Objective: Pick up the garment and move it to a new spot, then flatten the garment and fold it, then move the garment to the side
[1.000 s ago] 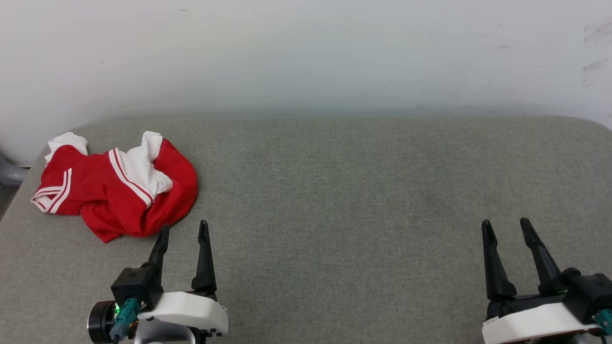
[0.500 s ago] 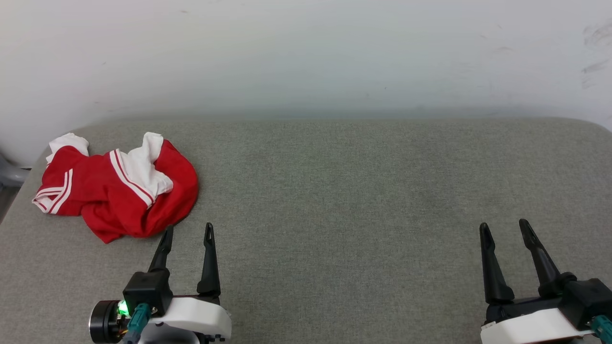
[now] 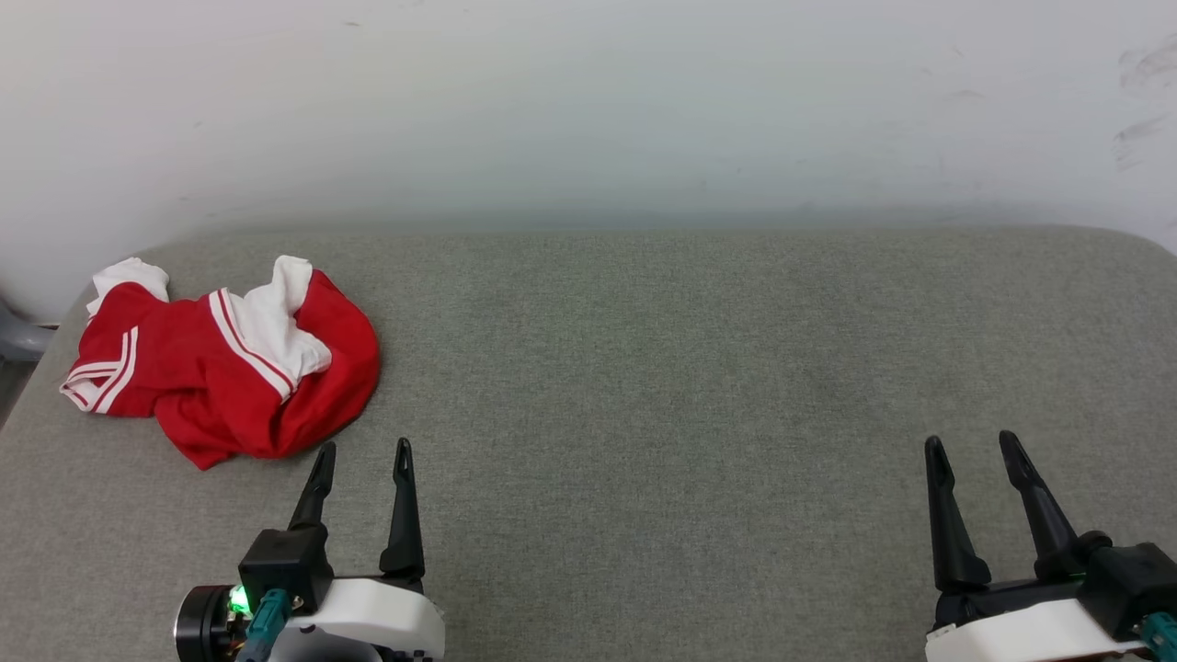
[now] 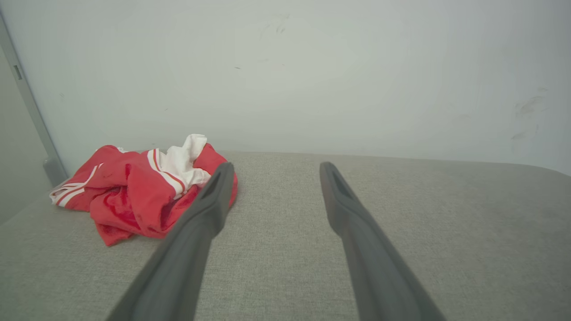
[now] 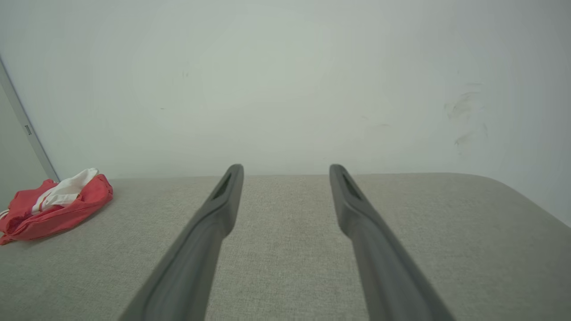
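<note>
Left claw [image 3: 364, 446] farther back, garment [image 3: 221, 368] just ahead-left

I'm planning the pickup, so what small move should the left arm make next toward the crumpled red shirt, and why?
Probably ease the left gripper forward and left onto the near edge of the garment: the gripper's fingers stand open and empty just short of the cloth, while the right gripper sits far off.

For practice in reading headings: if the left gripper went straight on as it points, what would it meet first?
Probably the garment: the left gripper aims at its right edge. Height is unclear, so it could slip past over bare cushion to the wall.
</note>
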Motion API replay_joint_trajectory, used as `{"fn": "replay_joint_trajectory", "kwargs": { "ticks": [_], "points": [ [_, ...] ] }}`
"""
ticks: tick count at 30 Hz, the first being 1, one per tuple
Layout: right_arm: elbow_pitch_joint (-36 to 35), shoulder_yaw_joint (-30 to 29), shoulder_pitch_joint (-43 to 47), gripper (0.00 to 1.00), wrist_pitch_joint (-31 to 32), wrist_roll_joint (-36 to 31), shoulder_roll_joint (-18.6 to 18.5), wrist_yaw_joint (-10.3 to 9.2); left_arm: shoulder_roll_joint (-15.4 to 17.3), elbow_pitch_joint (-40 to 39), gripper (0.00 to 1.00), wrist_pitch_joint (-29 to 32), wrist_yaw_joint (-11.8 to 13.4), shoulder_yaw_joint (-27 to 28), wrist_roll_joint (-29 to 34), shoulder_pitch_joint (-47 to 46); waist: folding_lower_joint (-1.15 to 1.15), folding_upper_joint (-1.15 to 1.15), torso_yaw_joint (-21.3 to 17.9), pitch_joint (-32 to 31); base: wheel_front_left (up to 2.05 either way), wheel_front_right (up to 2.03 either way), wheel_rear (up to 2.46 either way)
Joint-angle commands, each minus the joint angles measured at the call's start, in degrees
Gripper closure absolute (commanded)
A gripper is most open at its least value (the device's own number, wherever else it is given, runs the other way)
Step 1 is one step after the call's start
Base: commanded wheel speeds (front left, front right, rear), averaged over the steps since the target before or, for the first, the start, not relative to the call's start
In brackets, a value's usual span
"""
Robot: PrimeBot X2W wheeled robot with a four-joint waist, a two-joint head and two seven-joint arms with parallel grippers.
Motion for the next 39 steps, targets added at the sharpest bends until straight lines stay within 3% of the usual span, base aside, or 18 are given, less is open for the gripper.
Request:
{"fn": "replay_joint_trajectory", "kwargs": {
  "ticks": [1,19,39],
  "points": [
    [0.36,0.0,0.65,0.0,-0.16,0.66,-0.01,-0.02,0.07,0.21,0.0,-0.3,-0.45,0.1,-0.36,0.35,0.0,0.0,0.03,-0.03,0.0,0.0,0.0],
    [1.12,0.41,0.9,0.0,-0.16,1.21,0.0,-0.02,0.08,0.77,0.0,-0.3,0.11,0.6,-1.02,-0.19,0.0,0.0,2.07,0.07,0.0,0.0,0.0],
    [0.58,2.09,1.85,0.0,-0.15,-1.04,0.0,-0.03,0.07,1.4,0.0,-0.24,-0.15,3.3,-1.26,0.42,0.0,0.0,15.29,0.21,0.0,0.0,0.0]
  ]
}}
